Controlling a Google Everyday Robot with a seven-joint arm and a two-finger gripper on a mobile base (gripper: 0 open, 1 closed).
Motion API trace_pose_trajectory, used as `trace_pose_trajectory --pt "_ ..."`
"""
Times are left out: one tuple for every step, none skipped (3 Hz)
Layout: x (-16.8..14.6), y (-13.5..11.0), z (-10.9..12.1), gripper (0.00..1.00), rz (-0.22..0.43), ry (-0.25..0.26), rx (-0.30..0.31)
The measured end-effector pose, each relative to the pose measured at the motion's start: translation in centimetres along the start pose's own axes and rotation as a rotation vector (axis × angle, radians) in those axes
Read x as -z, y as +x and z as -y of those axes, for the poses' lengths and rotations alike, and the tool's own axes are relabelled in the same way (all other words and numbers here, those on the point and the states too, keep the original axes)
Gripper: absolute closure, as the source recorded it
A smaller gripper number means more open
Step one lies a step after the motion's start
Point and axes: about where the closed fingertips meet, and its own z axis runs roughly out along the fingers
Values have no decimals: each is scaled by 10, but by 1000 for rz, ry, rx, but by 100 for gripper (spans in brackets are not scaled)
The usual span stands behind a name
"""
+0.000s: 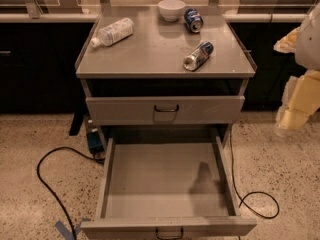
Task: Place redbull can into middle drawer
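Observation:
The redbull can [198,55], slim and silver-and-blue, lies on its side on the grey cabinet top [150,54], toward the front right. The middle drawer [160,176] is pulled fully open below and is empty; its dark loop handle shows at the bottom edge. My gripper [295,104], cream and yellow, hangs at the right edge of the camera view. It is beside the cabinet, to the right of the can and higher than it, and it holds nothing I can see.
A plastic water bottle [112,32] lies at the top's left. A white bowl [171,9] and a short dark blue can [193,19] sit at the back. The upper handled drawer [165,109] is closed. Black cables [50,184] run over the floor on both sides.

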Motion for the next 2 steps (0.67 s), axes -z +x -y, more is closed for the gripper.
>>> trace_pose_trajectory --pt "-9 -5 8 0 12 6 3" --pt "-35 -31 32 0 23 40 71"
